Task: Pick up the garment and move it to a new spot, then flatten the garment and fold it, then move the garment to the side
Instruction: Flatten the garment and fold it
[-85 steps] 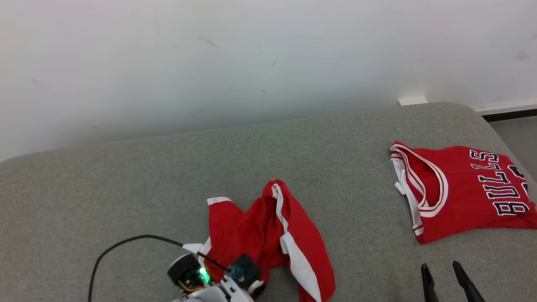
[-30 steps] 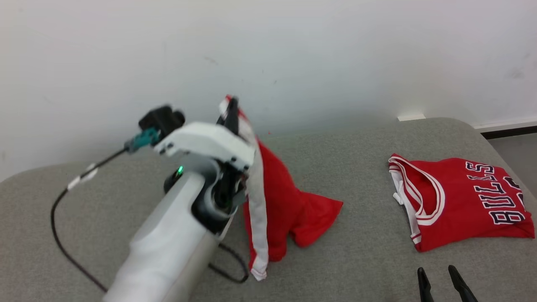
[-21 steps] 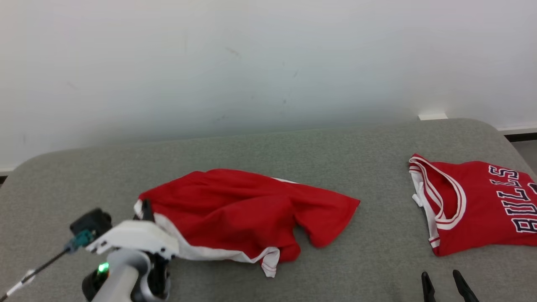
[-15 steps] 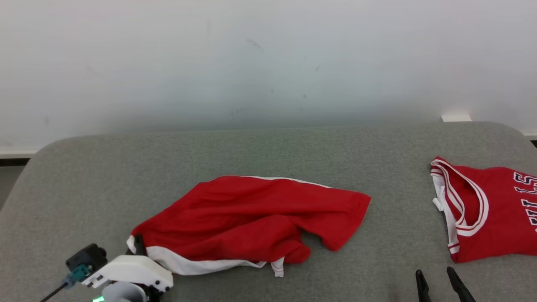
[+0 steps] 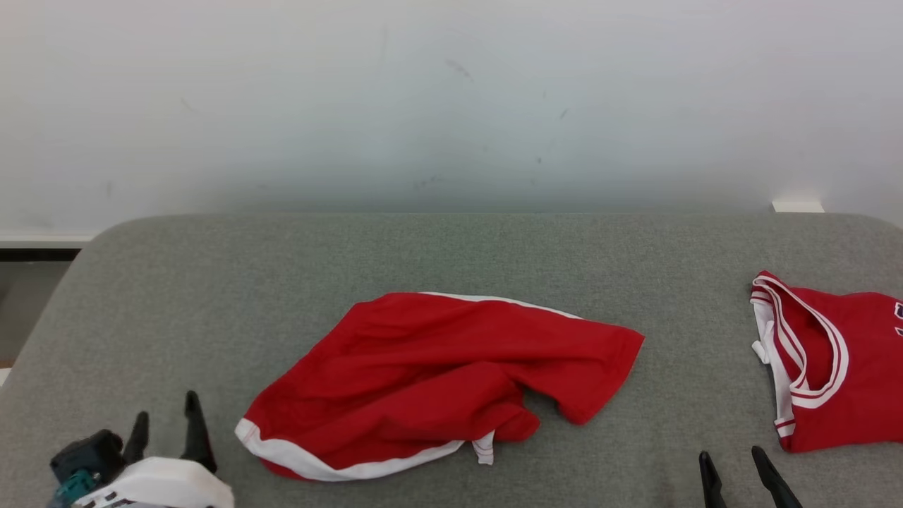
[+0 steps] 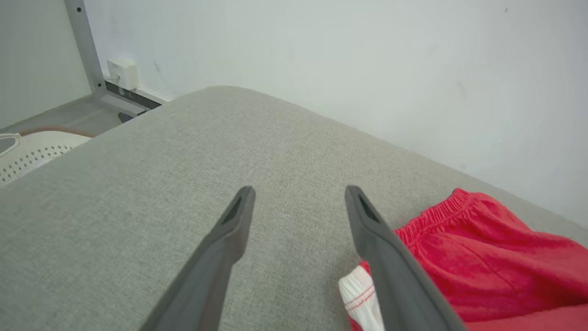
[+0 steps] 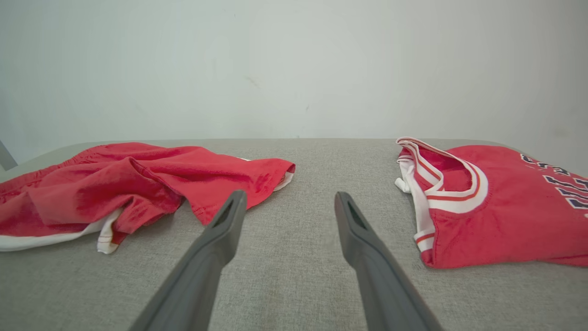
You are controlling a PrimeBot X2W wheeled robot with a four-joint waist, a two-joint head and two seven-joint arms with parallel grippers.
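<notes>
The red shorts (image 5: 437, 374) lay spread across the middle of the grey padded worktop (image 5: 282, 268), wrinkled. Their white-trimmed edge faced the robot and one corner was folded under near the front. Nearly three seconds earlier they had been a crumpled heap. A second before this they had hung in the air from the left claw (image 5: 166, 408). Half a second before, that claw had still pinched the white-banded corner at the near left.

Now the left claw had let go. Its two dark fingers stood spread and empty above the worktop just to the left of the shorts, clear of the cloth. In the left wrist view the elastic waistband showed beside the right-hand finger.

The right claw (image 5: 730, 457) sat at the lower right as before, fingers parted and holding nothing. It lay between the shorts and the red jersey (image 5: 825, 367). The jersey lay nearer the picture's right edge than earlier because the camera had turned.
</notes>
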